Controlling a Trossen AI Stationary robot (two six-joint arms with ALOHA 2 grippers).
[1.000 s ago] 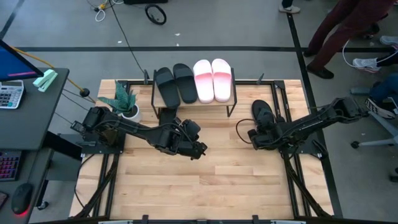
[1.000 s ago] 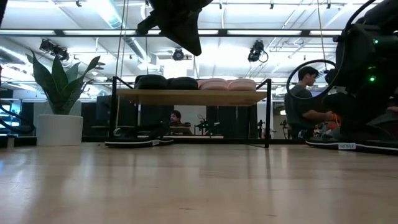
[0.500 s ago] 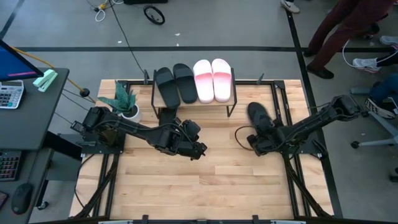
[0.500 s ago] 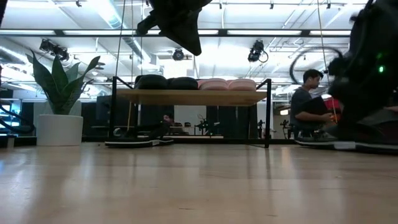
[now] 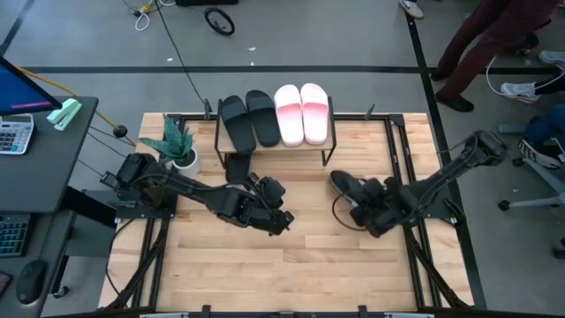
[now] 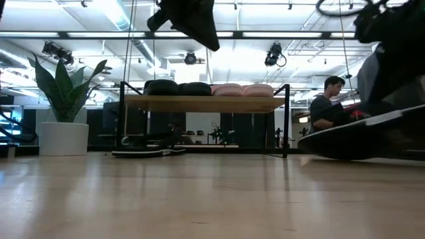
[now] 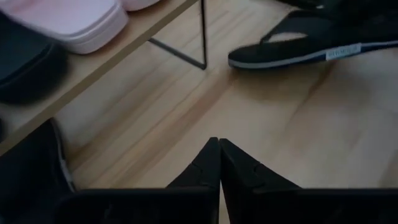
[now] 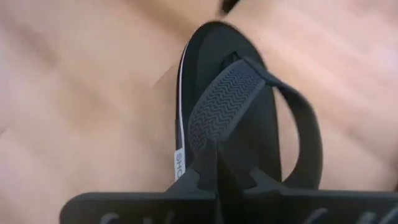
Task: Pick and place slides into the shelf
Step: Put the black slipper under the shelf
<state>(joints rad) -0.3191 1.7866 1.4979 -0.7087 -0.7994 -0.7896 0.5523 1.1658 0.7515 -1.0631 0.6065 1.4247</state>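
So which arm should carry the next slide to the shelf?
The right. Its hand is shut on the strap of a black slide, which the low view shows raised off the table. The left hand is shut and empty, hovering in front of the shelf.

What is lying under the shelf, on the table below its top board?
Under the shelf, the low view shows one black slide lying flat on the table near its left legs. From above, the top board covers only part of it; whether anything else lies there cannot be seen.
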